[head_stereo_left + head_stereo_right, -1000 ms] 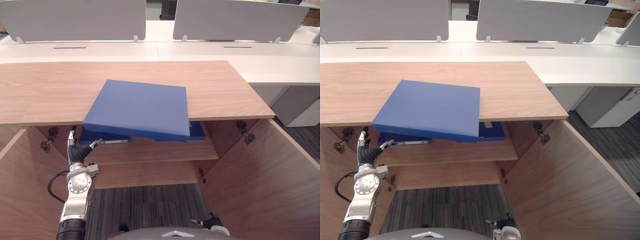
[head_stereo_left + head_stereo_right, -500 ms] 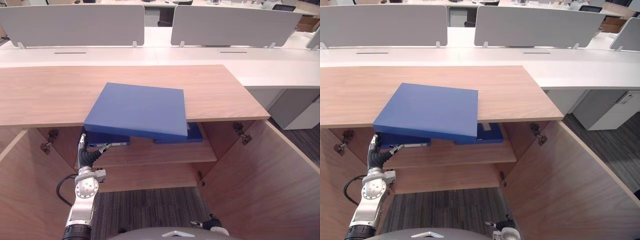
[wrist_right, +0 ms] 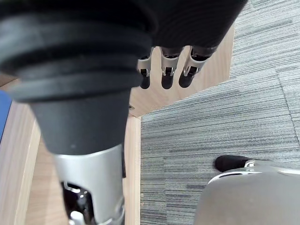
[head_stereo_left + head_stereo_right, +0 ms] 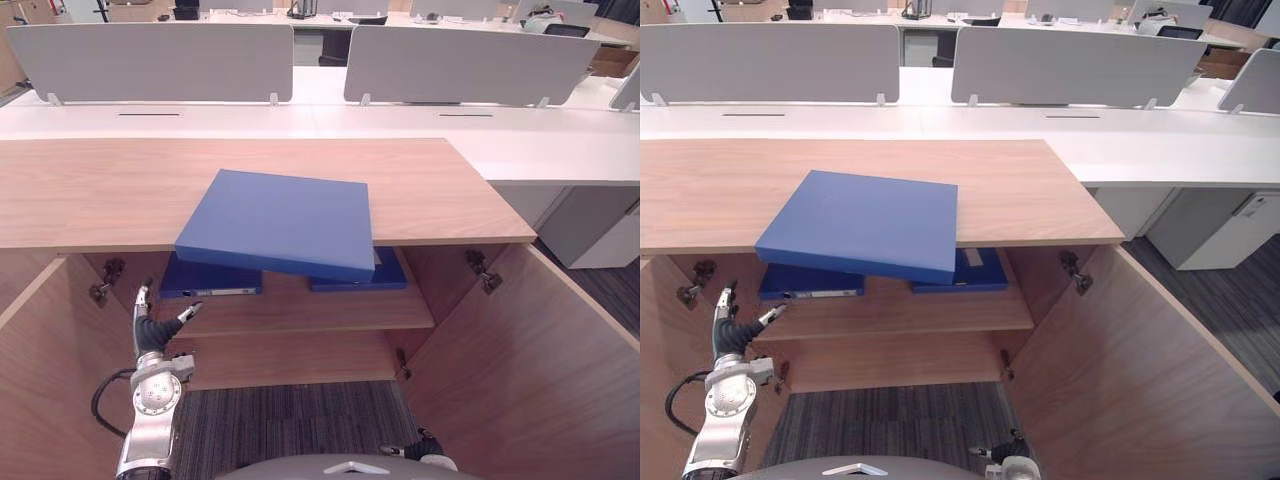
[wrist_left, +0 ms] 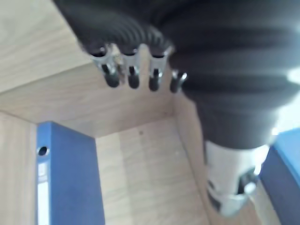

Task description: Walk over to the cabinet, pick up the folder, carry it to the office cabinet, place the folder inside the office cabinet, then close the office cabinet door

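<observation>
Blue folder point(image 4: 280, 222) lies tilted on the cabinet point(image 4: 90, 190) top, overhanging its edge; left robot hand point(image 4: 150, 332) below it — fingers spread, empty; right robot hand point(image 3: 167, 70) relaxed, empty.

On the shelf point(image 4: 300, 305) we see the left binder point(image 4: 205, 279) and right binder point(image 4: 390, 272) only partly, under the overhanging blue folder point(image 4: 285, 222); our right hand point(image 4: 424, 446) is mostly cut off at the bottom edge.

A long white laminate desk point(image 4: 400, 120) carries pale grey upright divider screens point(image 4: 150, 60). Under its right end stands a grey pedestal unit point(image 4: 600, 225), and grey striped carpet point(image 3: 225, 117) lies before it.
</observation>
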Motion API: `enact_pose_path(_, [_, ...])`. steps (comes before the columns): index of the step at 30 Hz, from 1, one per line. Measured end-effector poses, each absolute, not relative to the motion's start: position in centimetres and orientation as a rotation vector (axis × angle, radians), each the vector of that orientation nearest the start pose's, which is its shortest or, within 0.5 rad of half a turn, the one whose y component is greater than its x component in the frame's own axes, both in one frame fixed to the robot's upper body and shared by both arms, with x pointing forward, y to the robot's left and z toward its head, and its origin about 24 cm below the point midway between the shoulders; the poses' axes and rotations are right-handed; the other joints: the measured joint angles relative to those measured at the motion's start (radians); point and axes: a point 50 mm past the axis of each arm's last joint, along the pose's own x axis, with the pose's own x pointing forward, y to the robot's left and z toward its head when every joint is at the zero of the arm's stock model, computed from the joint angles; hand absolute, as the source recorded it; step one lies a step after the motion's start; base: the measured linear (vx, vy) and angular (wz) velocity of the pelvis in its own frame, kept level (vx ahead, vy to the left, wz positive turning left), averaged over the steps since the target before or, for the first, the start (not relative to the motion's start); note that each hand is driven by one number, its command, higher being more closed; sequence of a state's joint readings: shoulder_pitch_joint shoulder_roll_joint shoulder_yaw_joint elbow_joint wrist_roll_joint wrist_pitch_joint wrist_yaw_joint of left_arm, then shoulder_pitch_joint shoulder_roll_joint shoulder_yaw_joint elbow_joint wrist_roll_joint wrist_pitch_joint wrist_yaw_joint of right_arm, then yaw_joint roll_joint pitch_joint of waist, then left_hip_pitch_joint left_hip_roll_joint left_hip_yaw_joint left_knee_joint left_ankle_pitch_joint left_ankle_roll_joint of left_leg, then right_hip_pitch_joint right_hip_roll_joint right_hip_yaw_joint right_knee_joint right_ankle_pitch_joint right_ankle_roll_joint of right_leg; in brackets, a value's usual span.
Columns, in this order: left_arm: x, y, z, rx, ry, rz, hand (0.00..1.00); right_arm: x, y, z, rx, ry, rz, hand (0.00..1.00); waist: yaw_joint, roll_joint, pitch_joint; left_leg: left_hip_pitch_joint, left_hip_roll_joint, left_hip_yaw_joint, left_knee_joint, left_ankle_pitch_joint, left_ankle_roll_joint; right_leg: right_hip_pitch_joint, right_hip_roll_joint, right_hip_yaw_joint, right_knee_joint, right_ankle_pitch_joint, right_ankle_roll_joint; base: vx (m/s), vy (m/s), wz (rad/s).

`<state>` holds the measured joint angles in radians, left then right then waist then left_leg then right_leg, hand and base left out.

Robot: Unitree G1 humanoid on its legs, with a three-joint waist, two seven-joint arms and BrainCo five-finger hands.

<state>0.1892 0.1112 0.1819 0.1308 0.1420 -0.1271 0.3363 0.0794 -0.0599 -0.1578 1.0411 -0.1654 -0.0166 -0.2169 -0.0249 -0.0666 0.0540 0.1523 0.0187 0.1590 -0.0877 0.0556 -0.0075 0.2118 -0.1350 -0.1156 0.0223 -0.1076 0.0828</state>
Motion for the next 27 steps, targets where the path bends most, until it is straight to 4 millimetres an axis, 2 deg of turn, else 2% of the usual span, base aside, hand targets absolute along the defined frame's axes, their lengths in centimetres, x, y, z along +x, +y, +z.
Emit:
enact_pose_path(7, [19.3, 24.1, -0.4, 0.280, 0.139, 0.550, 0.00, 9.8, -20.3, -15.8, -0.286, 1.086, -0.237, 0.00, 0.014, 0.001, -0.001, -0.008, -0.002, -0.022, 0.000, 0.002, 0.000, 0.004, 0.000, -0.021, 0.003, 0.001, 0.006, 0.01, -0.026, 0.09])
enact_pose_path(14, [20.0, 23.7, 2.0, 0.272, 0.028, 0.544, 0.00, 9.9, -20.2, -15.8, -0.283, 1.085, -0.216, 0.00, 0.013, 0.006, 0.000, 0.011, -0.002, -0.033, 0.000, 0.005, 0.001, 0.031, 0.001, -0.035, 0.006, -0.003, 0.001, -0.02, -0.025, 0.05])
enact_pose_path(21, [20.5, 23.2, 2.6, 0.325, -0.002, 0.474, 0.00, 10.0, -20.0, -15.8, -0.309, 1.085, -0.181, 0.00, 0.012, 0.010, 0.001, 0.024, 0.000, -0.033, 0.000, 0.007, -0.001, 0.033, 0.000, -0.030, 0.023, -0.020, -0.003, -0.06, -0.010, -0.01])
enact_pose_path(25, [20.9, 22.9, 3.9, 0.356, -0.057, 0.419, 0.00, 10.0, -19.8, -15.9, -0.317, 1.090, -0.166, 0.00, 0.012, 0.008, -0.002, 0.025, 0.001, -0.032, 0.000, 0.006, -0.001, 0.033, 0.000, -0.029, 0.024, -0.020, -0.003, -0.02, -0.004, 0.00])
enact_pose_path(27, [21.1, 22.6, 4.1, 0.426, -0.067, 0.356, 0.00, 9.8, -19.8, -15.9, -0.317, 1.101, -0.160, 0.00, 0.012, 0.008, -0.008, 0.025, 0.001, -0.031, 0.000, 0.007, -0.001, 0.033, 0.000, -0.027, 0.023, -0.020, -0.003, 0.00, 0.000, 0.00])
